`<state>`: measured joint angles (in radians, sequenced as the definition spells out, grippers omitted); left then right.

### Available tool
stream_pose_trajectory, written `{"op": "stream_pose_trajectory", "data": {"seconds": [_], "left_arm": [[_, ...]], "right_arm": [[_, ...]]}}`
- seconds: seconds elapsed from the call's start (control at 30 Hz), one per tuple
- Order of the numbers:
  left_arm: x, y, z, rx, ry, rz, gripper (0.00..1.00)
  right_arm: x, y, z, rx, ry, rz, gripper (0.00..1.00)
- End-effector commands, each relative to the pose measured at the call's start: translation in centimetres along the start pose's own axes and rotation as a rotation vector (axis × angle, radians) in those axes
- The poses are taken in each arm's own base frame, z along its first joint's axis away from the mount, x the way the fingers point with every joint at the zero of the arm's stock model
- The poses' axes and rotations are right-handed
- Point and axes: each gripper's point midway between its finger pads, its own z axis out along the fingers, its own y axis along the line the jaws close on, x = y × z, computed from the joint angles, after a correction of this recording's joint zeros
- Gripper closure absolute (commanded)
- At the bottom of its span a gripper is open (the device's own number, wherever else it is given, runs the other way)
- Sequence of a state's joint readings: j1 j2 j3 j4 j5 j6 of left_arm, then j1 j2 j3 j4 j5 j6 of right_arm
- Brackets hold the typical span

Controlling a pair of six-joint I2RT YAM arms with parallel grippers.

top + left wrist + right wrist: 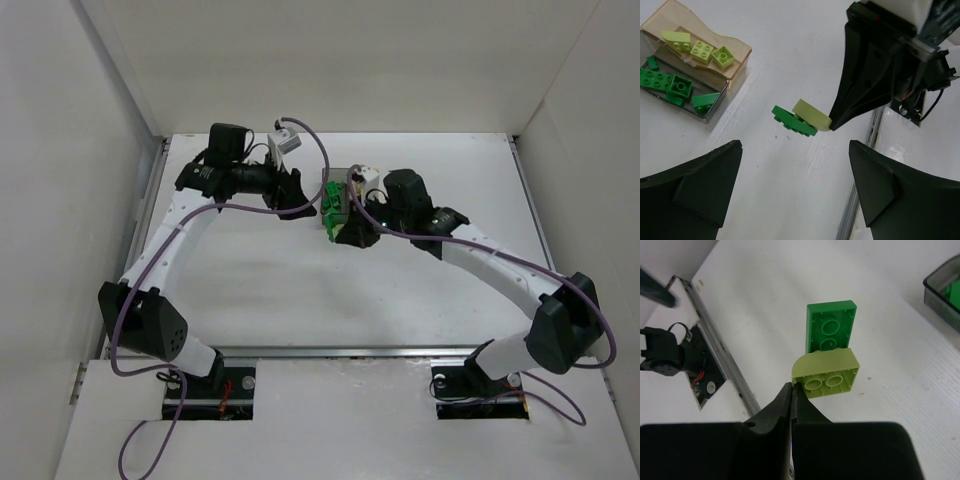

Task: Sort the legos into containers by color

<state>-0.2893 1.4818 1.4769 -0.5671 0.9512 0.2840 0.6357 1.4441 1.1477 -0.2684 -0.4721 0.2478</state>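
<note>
Two legos stuck together sit in the middle of the left wrist view: a pale yellow-green brick (810, 114) lying on a flat dark green brick (790, 123). From the upper right of that frame the right gripper (832, 125) reaches down to them, its fingers pressed together and its tip against the pale brick's edge. In the right wrist view the same tip meets the lower left corner of the pale brick, and the hollow undersides of both bricks face the camera, the green one above the pale one. The pale brick is nipped between the fingers, and the pair is clear of the white surface (790, 45).

The left gripper (795, 146) stands wide apart with nothing in it, its two dark fingers at the lower left and lower right corners of its own view.

At the upper left of that view are the containers, joined side by side. The orange-tan container (736, 67) holds three pale yellow-green legos; the smoky grey container (715, 107) below it holds several dark green ones. The stuck pair is well apart from both, toward the frame's centre.
</note>
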Motion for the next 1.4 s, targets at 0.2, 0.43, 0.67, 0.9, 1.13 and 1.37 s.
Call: {"op": "stream_pose_trajectory", "data": {"seconds": [0.2, 0.43, 0.67, 0.9, 1.13, 1.37], "left_arm": [[-1.3, 0.3, 3.8, 0.029, 0.044, -0.081, 0.11], [0.3, 1.7, 5.9, 0.046, 0.147, -0.241, 0.18], [1.5, 2.0, 5.9, 0.071, 0.181, -0.311, 0.61], [3.4, 2.6, 5.7, 0.065, 0.244, -0.331, 1.0], [5.5, 8.0, 4.1, -0.144, 0.281, -0.316, 0.99], [4.1, 9.3, 1.7, -0.27, 0.26, -0.039, 0.66]], "right_arm": [[-6.2, 3.9, -2.5, -0.102, -0.166, -0.172, 1.0], [-6.3, 3.0, -2.0, -0.065, -0.16, -0.17, 1.0], [-6.9, 2.7, -1.8, -0.046, -0.16, -0.176, 1.0], [-6.7, 0.0, -1.0, 0.087, -0.151, -0.128, 1.0], [-6.6, -4.7, 0.0, 0.184, -0.153, 0.053, 1.0], [-9.3, -14.7, 1.3, 0.421, -0.181, 0.319, 1.0]]}}
